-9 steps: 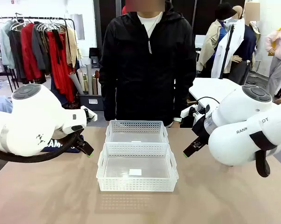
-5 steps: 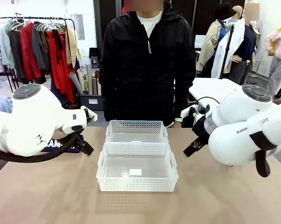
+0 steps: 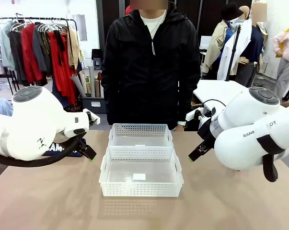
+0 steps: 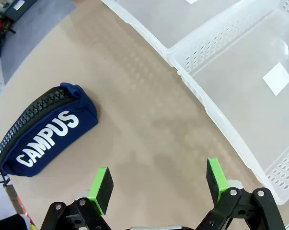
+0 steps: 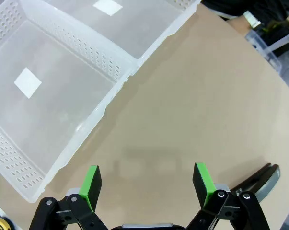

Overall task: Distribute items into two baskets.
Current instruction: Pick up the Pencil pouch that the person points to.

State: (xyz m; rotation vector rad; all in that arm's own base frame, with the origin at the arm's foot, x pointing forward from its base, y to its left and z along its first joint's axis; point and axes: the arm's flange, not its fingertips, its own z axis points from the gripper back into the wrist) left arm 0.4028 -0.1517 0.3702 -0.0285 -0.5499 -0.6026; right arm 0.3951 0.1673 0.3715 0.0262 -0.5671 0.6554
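2 pincers gape wide, empty. On the table (image 4: 149, 110) near the left pincer (image 4: 158, 183) lies the pouch (image 4: 43, 132), likely soft and light: pinch across its middle. Beside the right pincer (image 5: 146, 184), the stapler (image 5: 260, 178) looks stiff, slippery.

The smaller basket (image 3: 140, 129) sat at 12 o'clock of the larger basket (image 3: 140, 194), touching it. The pouch (image 4: 46, 132) lay at their 9 o'clock, the stapler (image 5: 259, 179) toward 3 o'clock.

- "CAMPUS" — white capitals along the side of the navy-blue pouch (image 4: 43, 132).
- "RANK" and "OT" — cut-off dark lettering on the white shell of the right arm (image 3: 249, 143).
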